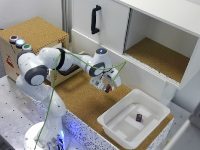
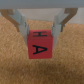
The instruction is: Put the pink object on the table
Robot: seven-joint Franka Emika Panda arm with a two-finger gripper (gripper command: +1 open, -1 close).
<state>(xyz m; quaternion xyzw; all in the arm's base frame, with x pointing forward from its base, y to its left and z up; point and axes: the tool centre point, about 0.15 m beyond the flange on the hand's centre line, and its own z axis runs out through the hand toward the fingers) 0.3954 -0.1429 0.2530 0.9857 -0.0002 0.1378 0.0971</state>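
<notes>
My gripper (image 1: 107, 87) is shut on the pink object (image 1: 108, 88), a small reddish-pink cube. It hangs a little above the brown cork table (image 1: 80, 92), to the exterior view's left of the white tub (image 1: 134, 119). In the wrist view the pink object (image 2: 40, 44) fills the centre, with black letters on its faces, clamped between my two fingers (image 2: 21, 24) over the cork surface (image 2: 12, 60).
A dark purple small block (image 1: 139, 117) lies inside the white tub. A cork-topped box with coloured buttons (image 1: 30, 37) stands at the back left. A white cabinet with an open cork-floored compartment (image 1: 155, 55) rises behind the table.
</notes>
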